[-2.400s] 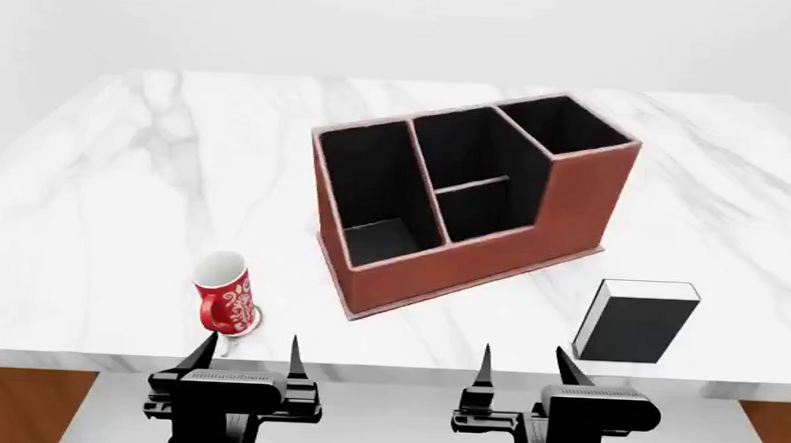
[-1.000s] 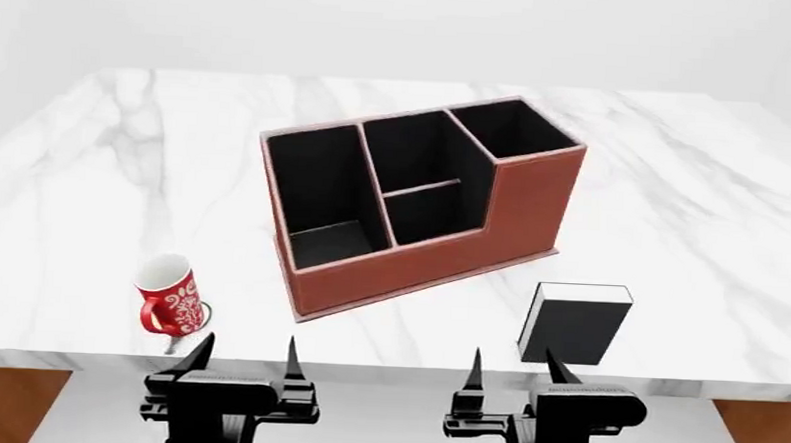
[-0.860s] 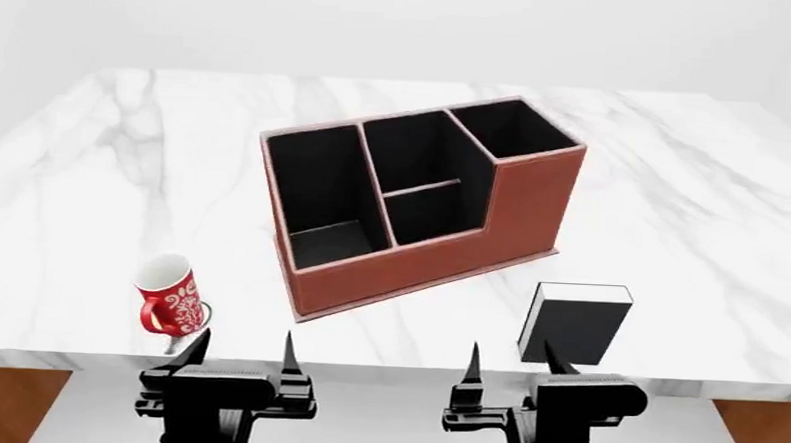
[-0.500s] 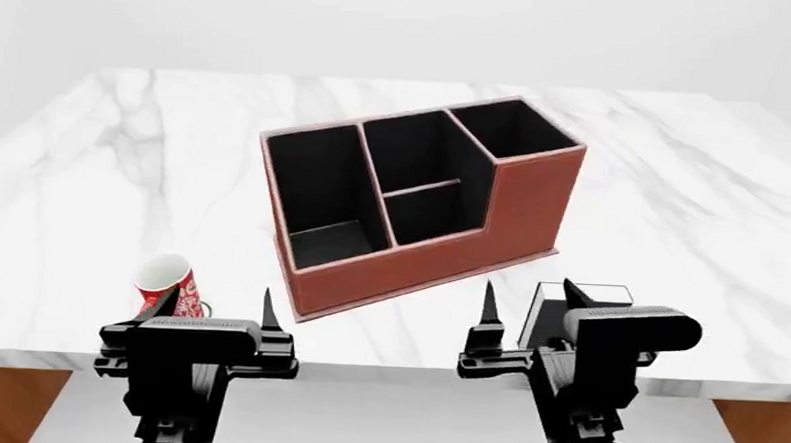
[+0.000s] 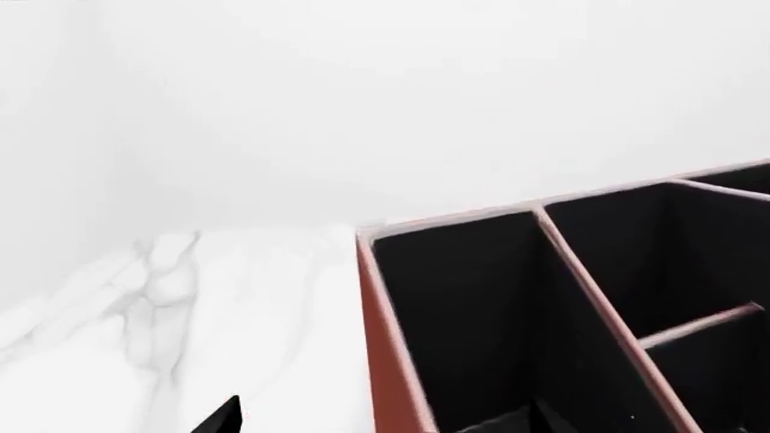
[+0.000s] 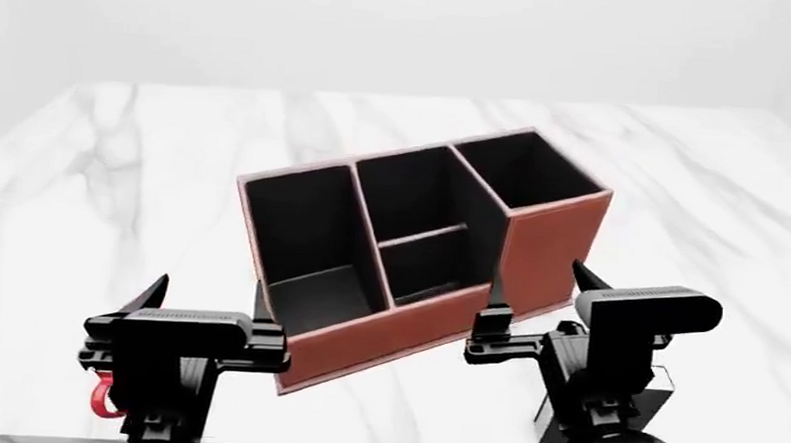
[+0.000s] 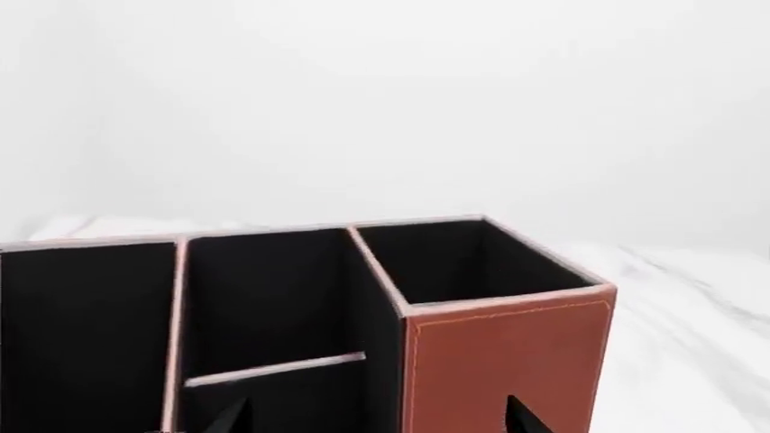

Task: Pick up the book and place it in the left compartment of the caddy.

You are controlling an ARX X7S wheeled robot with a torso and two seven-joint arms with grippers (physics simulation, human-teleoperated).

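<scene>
The reddish-brown caddy (image 6: 391,333) stands at an angle in the middle of the marble table. Its left compartment (image 6: 307,243), a long black-lined slot, holds nothing. The book (image 6: 652,408) is only a dark patch near the table's front edge, mostly hidden behind my right arm. My left gripper (image 6: 209,293) hangs open in front of the caddy's left corner. My right gripper (image 6: 537,286) is open, level with the tall end slot's front wall. In the left wrist view the left compartment (image 5: 470,334) lies ahead between the open fingertips (image 5: 223,415).
Only the handle of a red mug (image 6: 98,399) shows behind my left gripper, at the front left. The tall end slot (image 7: 481,257) fills the right wrist view beside the two middle slots (image 7: 270,307). White marble table (image 6: 130,170) stretches around the caddy.
Both arms have risen and moved forward toward the caddy, and the view has shifted closer. The book and the mug have dropped almost wholly behind the arms.
</scene>
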